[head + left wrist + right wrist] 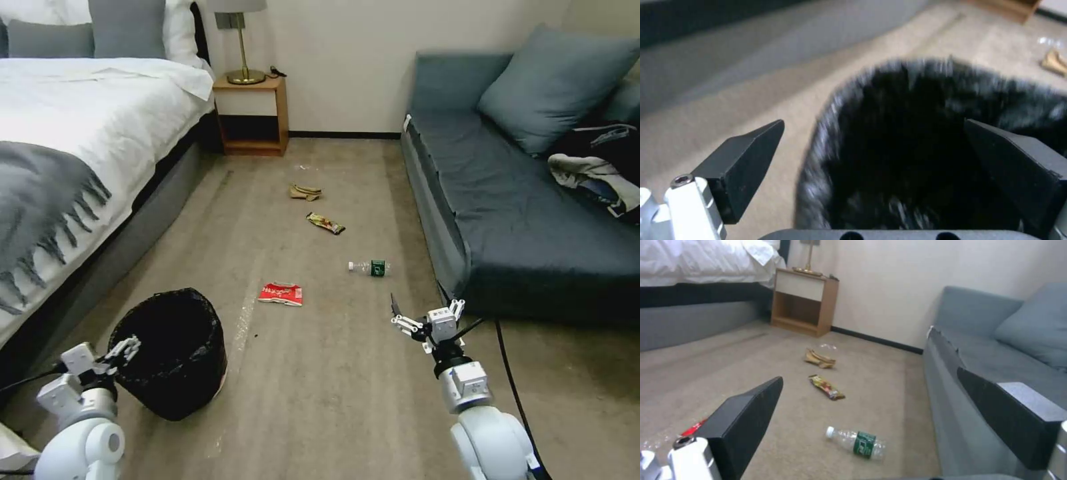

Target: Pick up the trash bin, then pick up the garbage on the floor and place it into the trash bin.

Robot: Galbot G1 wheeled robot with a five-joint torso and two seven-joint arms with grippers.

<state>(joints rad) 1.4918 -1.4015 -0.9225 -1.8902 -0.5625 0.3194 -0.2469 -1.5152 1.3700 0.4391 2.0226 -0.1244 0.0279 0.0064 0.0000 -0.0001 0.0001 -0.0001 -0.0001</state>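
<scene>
Lower left: left gripper (pixel 127 348), fingers wide, at trash bin (pixel 175 347) rim; lower right: right gripper (pixel 427 319) wide, empty.

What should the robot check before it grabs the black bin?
1. Left gripper open: ok, its jaws stand wide apart.
2. Left gripper lined up with the trash bin: ok, it hovers at the rim.
3. Bin upright on the floor: ok.
4. Bin held: not ok.
5. Right gripper free: ok, open and empty.
6. Litter on the carpet: red snack packet, bottle, candy wrapper, banana peel.
</scene>
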